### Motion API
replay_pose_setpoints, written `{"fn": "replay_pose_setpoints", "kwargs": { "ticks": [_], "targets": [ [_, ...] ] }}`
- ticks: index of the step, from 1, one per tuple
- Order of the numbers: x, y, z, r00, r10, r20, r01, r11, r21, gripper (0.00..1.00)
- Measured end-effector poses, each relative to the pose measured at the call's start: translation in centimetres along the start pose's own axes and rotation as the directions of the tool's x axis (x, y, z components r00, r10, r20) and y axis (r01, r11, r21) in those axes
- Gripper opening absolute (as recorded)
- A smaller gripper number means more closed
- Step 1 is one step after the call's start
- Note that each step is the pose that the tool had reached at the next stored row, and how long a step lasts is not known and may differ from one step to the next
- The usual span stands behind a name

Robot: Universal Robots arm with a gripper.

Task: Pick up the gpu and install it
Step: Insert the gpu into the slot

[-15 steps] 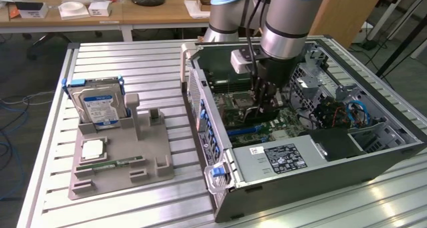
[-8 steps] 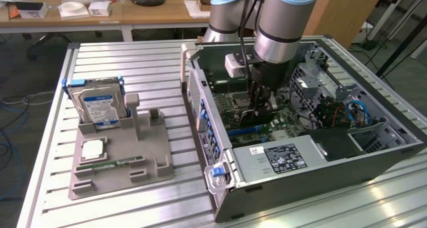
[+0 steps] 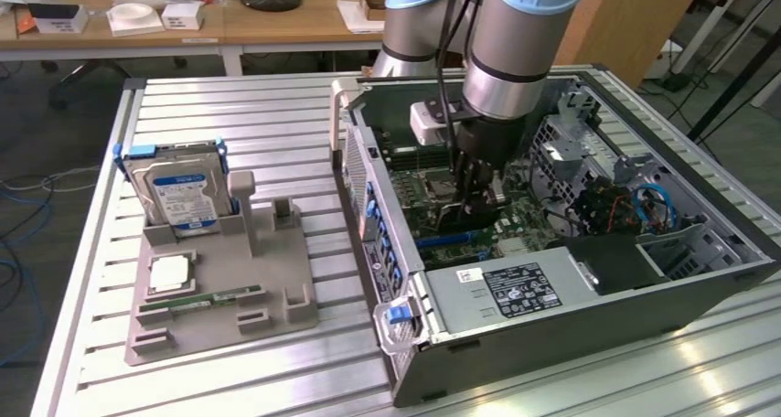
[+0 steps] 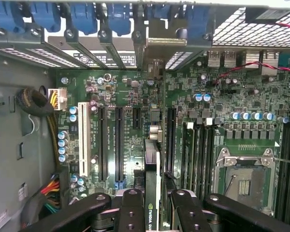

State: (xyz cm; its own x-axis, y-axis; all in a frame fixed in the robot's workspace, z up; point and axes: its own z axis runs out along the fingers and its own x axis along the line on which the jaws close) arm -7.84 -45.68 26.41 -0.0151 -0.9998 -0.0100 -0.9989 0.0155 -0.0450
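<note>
- The gripper (image 4: 152, 203) is seen clenched on the gpu (image 4: 152, 179): in the wrist view its two black fingers (image 4: 130, 210) press against either side of the thin card, which is held edge-on.
- The gpu is held inside the open computer case (image 3: 683, 298), just above the green motherboard (image 4: 222, 96), among the long black expansion slots (image 4: 119, 145); whether it is seated in a slot cannot be told.
- White lettering reading "NVIDIA" is partly legible on the card's edge.
- In the exterior view the arm (image 3: 518, 60) is lowered into the case, with the gripper (image 3: 478, 193) over the motherboard.
- Several long black slots and one white slot (image 4: 82, 140) are counted on the board; an empty CPU socket (image 4: 244, 179) lies beside them.
- One power supply (image 3: 513, 294) with a black label, its text too small to read, sits in the case.
- On the grey holder (image 3: 219, 289) toward the exterior view's left, one hard drive (image 3: 183, 193) with a blue-white label stands upright, and one green RAM stick (image 3: 201, 300) lies flat.
</note>
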Motion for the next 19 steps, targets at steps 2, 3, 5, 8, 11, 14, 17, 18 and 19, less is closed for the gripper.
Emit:
{"fn": "replay_pose_setpoints", "kwargs": {
  "ticks": [2,3,5,8,11,14,17,18,19],
  "targets": [
    [0.0,0.07,0.13,1.0,0.0,-0.0001,0.0,1.0,0.0,0.26],
    [0.01,0.09,0.17,1.0,0.0,-0.0002,0.0,1.0,-0.0001,0.26],
    [0.01,0.11,0.29,1.0,0.0,0.0,0.0,1.0,0.0,0.26],
    [0.01,0.12,0.43,1.0,0.0,0.0,0.0,1.0,0.0,0.26],
    [0.01,0.13,0.7,1.0,0.0,-0.0001,0.0,1.0,-0.0001,0.26],
    [0.01,0.15,0.85,1.0,0.0,-0.0002,0.0,1.0,-0.0001,0.26],
    [0.02,0.2,0.87,1.0,0.0,-0.0003,0.0,1.0,-0.0001,0.26],
    [0.01,0.23,0.89,1.0,0.0,-0.0002,0.0,1.0,0.0,0.26],
    [0.01,0.25,0.91,1.0,0.0,-0.0002,0.0,1.0,-0.0001,0.26]
  ]
}}
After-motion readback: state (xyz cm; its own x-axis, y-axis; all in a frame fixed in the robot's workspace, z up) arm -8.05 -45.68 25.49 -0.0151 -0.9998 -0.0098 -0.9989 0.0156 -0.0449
